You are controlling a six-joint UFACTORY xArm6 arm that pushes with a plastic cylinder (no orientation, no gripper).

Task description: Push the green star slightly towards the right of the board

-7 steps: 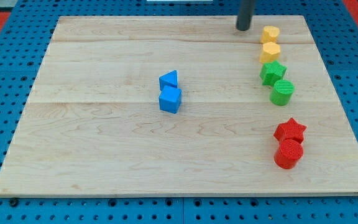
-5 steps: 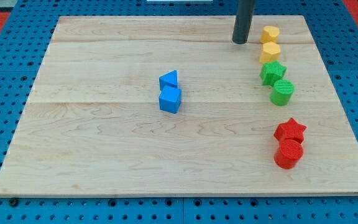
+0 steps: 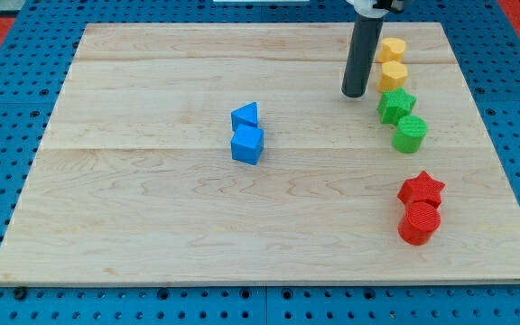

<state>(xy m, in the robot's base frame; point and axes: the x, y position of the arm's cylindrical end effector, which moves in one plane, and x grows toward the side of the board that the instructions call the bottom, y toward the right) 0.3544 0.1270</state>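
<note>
The green star (image 3: 394,106) lies on the wooden board (image 3: 152,208) at the view's upper right, in a column of blocks. A green cylinder (image 3: 411,134) touches it just below. My tip (image 3: 355,94) is the lower end of the dark rod. It stands just left of the green star and slightly above it in the view, with a small gap between them.
Two yellow blocks (image 3: 392,50) (image 3: 393,75) sit above the green star in the same column. A red star (image 3: 422,190) and a red cylinder (image 3: 419,224) lie lower right. A blue triangle (image 3: 246,116) and a blue cube (image 3: 247,144) sit mid-board.
My tip has moved down the view from the board's top edge to beside the green star. No block has moved.
</note>
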